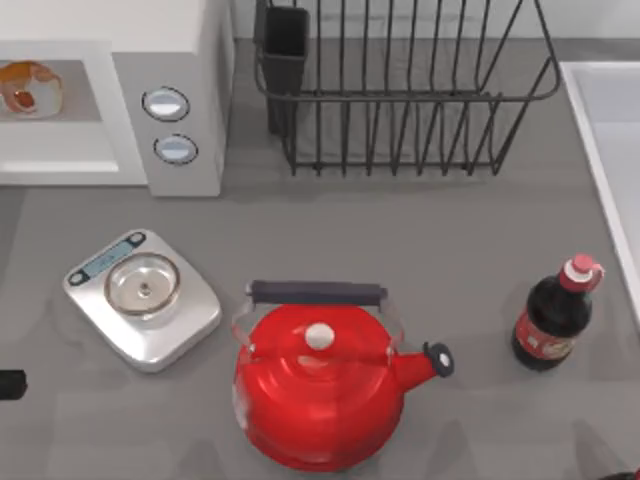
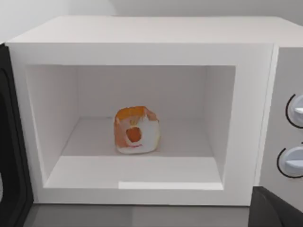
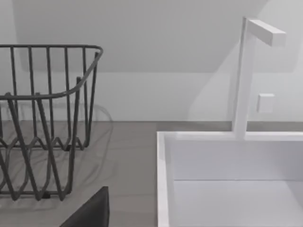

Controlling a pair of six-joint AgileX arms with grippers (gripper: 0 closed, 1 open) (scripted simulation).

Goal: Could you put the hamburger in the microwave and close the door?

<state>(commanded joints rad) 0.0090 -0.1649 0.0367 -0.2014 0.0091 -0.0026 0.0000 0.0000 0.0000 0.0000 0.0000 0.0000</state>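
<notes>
A grey worktop [image 1: 420,240] carries a white microwave [image 1: 190,60], wire dish rack [image 1: 400,100], silver scale [image 1: 143,298], red kettle [image 1: 320,385] and dark bottle [image 1: 553,318].

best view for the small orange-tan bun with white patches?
Left wrist view: the small orange-tan hamburger bun sits whole on the floor of the white boxy microwave, cavity seen head-on. Top view catches it cropped at the frame's left edge. Right wrist view faces the wire rack and sink.

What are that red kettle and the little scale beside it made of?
The red kettle looks like glossy enamelled or painted metal, since highlights shine on its body, though it could be plastic. The scale looks like brushed silver metal with a polished, mirror-like round pan.
</notes>
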